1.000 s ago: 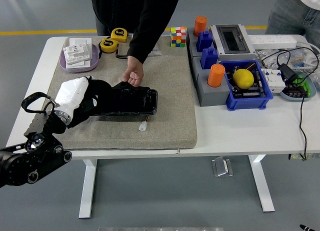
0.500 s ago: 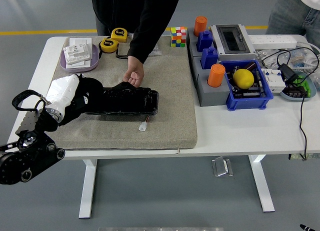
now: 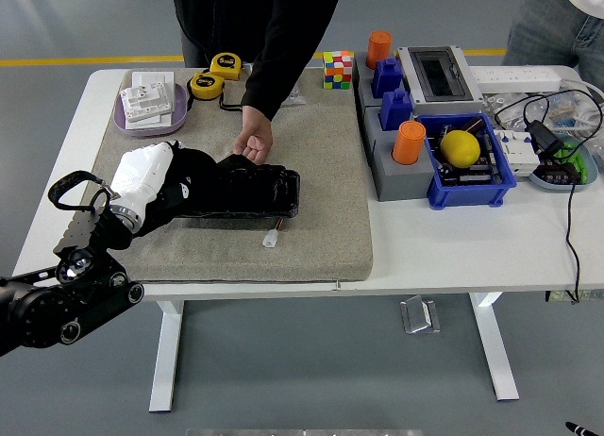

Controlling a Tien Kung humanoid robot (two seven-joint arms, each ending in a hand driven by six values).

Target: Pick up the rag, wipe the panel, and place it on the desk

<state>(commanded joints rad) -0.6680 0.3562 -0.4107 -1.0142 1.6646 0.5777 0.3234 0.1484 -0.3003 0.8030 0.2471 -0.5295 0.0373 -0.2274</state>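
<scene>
A long black panel lies on the beige mat. My left hand comes in from the lower left and rests on the panel's left end. Its fingers are curled on a black rag. A person in a black sleeve stands at the far side of the table, and the person's hand holds the panel's far edge. My right arm is out of view.
A small white connector lies on the mat in front of the panel. A purple tray and two yellow tape measures sit at the back left. A colour cube, orange cylinders, a blue bin holding a yellow ball, and cables fill the right.
My left hand with the rag slid left along the panel's end, then came back right to about where it was a second ago. The person's hand has stayed on the panel.
</scene>
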